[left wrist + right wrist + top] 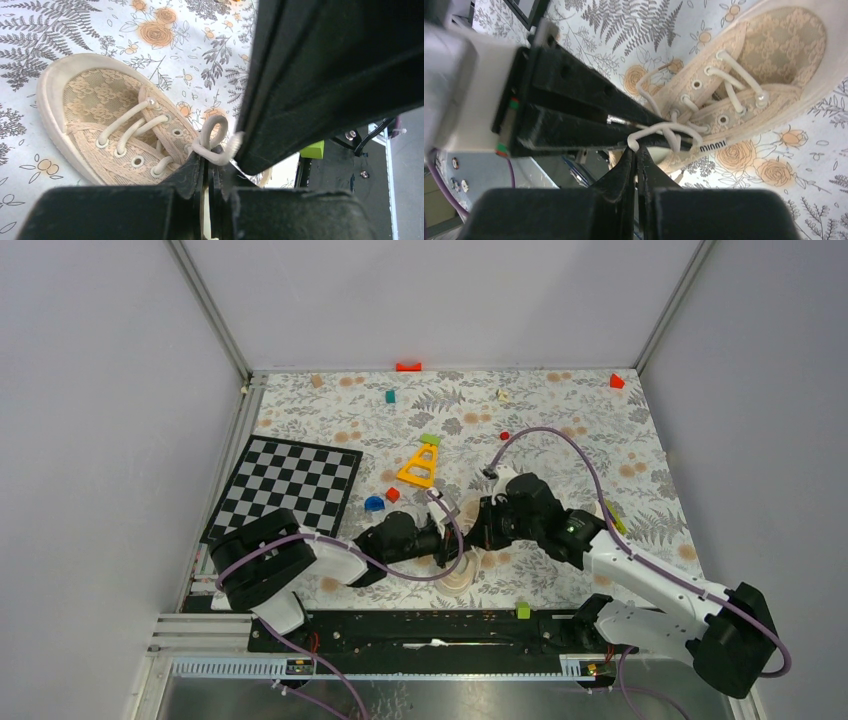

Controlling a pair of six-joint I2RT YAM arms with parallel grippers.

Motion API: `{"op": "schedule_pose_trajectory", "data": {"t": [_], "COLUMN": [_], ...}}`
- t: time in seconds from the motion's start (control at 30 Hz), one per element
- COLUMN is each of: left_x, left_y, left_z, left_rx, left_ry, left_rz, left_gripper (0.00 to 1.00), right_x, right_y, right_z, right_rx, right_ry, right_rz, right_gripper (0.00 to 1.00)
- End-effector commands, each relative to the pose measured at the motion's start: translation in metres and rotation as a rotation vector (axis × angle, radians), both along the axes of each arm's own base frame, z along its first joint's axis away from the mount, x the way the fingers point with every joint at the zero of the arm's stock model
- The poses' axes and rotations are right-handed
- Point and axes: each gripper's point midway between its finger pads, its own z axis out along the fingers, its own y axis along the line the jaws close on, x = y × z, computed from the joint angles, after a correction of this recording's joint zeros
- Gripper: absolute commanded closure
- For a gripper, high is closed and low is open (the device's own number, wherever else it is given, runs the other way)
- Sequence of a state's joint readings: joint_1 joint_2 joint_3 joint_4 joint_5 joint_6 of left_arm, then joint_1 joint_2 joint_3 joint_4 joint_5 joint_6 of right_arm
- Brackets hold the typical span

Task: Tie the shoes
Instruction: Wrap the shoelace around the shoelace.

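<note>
The cream-beige lace-pattern sneaker [95, 107] lies on the floral cloth, toe away from the arm bases; it also shows in the right wrist view [774, 60], and in the top view [463, 570] the two grippers mostly cover it. My left gripper [209, 162] is shut on a pale cream lace [216, 131] that loops just above its tips. My right gripper [636, 150] is shut on another stretch of lace [659, 131] crossing over the left gripper's fingers. The two grippers meet tip to tip over the shoe's tongue [462, 538].
A chessboard mat [285, 485] lies at the left. A yellow triangle piece [420, 465], a blue piece [374, 503] and a red block [393, 494] sit just behind the shoe. A green block [522, 611] rests on the near rail. Small blocks are scattered at the back.
</note>
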State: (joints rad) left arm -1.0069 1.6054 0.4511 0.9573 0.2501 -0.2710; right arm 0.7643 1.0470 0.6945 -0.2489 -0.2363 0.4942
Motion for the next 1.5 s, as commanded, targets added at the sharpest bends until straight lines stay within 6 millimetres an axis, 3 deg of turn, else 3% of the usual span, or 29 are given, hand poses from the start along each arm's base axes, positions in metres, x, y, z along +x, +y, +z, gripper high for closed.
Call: {"op": "schedule_pose_trajectory", "data": {"t": [0.0, 0.5, 0.97, 1.2, 1.47], "left_x": [0.015, 0.02, 0.018, 0.02, 0.021], "left_y": [0.0, 0.016, 0.013, 0.023, 0.032], "left_z": [0.028, 0.031, 0.032, 0.036, 0.033], "left_rx": [-0.105, -0.12, -0.145, -0.152, -0.157], "left_ry": [-0.031, -0.034, -0.016, -0.032, -0.026], "left_rz": [0.052, 0.068, 0.047, 0.072, 0.11], "left_gripper": [1.0, 1.0, 1.0, 1.0, 1.0], "right_x": [-0.011, -0.021, -0.012, -0.009, -0.021], "right_y": [0.001, -0.009, 0.0, -0.031, -0.072], "right_z": [0.001, -0.018, -0.003, -0.008, -0.015], "right_rx": [0.041, 0.038, 0.088, -0.01, -0.112], "right_ry": [0.008, 0.051, 0.02, -0.03, -0.058], "right_rz": [0.008, -0.03, -0.05, -0.142, -0.219], "right_gripper": [1.0, 1.0, 1.0, 1.0, 1.0]}}
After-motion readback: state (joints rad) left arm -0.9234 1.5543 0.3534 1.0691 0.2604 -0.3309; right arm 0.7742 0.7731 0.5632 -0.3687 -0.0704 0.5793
